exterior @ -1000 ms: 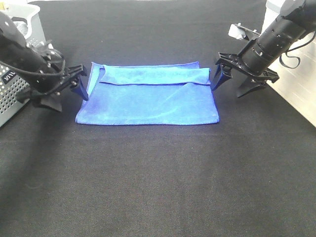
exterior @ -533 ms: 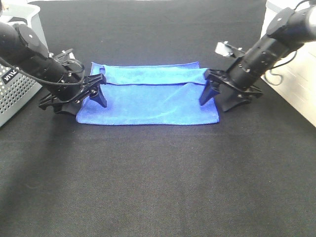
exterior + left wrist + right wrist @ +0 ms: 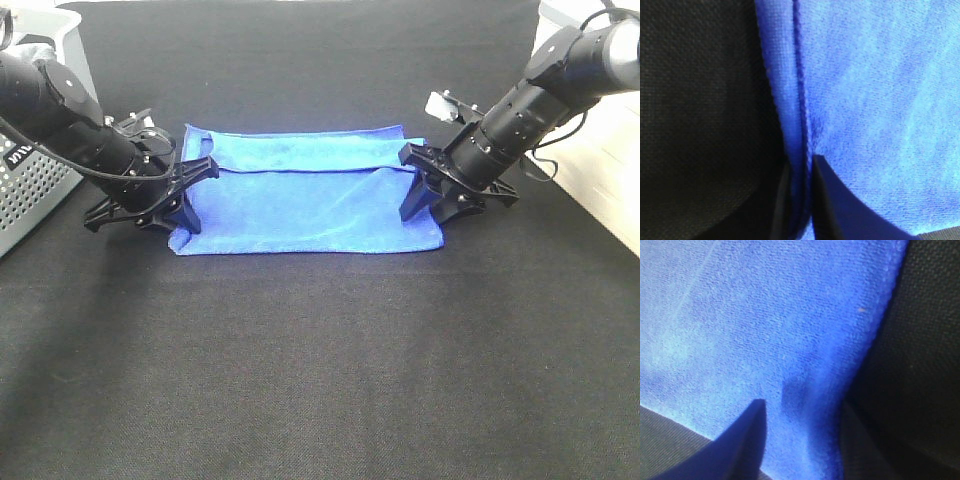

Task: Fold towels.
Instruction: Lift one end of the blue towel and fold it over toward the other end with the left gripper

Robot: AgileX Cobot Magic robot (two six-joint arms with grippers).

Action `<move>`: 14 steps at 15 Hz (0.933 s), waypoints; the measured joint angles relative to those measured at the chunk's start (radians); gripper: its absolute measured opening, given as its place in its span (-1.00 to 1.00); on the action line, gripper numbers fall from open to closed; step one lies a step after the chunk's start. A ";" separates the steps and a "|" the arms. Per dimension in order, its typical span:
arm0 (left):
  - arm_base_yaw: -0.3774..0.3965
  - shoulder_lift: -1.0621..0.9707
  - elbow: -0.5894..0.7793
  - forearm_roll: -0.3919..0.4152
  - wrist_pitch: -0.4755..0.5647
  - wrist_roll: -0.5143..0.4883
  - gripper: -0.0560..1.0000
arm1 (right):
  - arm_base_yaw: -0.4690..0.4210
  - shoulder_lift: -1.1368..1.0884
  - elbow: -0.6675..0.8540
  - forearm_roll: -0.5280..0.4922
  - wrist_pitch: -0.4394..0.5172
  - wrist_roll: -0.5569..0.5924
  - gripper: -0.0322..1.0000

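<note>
Now | left gripper: jaws narrow, pinching the blue microfibre towel hem between them | right gripper: jaws half open, towel edge between them.

left arm black, cabled | right arm black, ribbed | jaws black

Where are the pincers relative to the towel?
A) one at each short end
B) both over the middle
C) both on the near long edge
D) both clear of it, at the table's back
A: the left pincer is at the left end of the towel and the right pincer at its right end; each wrist view shows a towel edge.
</note>
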 joint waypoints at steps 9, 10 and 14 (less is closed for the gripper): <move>-0.002 -0.033 0.005 0.025 0.164 0.046 -0.87 | 0.000 -0.010 0.000 -0.008 0.069 0.040 -0.94; -0.004 -0.051 0.006 0.040 0.198 0.046 -0.87 | 0.000 -0.027 0.000 -0.013 0.090 0.052 -0.94; -0.005 -0.135 0.089 0.060 0.244 0.048 -0.87 | 0.000 -0.132 0.126 -0.020 0.111 0.055 -0.94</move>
